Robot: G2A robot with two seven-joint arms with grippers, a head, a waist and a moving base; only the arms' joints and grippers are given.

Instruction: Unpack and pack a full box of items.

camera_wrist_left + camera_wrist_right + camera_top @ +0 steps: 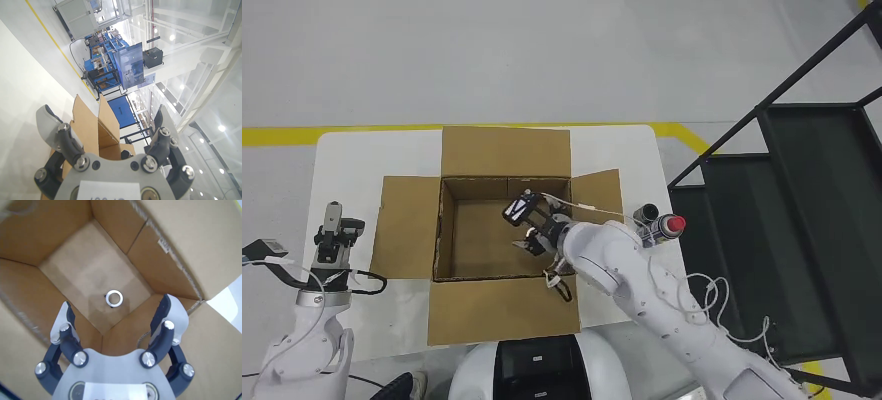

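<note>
At the near left edge of the white worktop (352, 160), the left end effector (103, 113) stands wide open, empty, clear of the work. Inside the open brown cardboard box (160, 262), the right end effector (116, 303) hangs spread, empty, above a small silver metal ring (107, 298) on its floor, having just released it.
</note>
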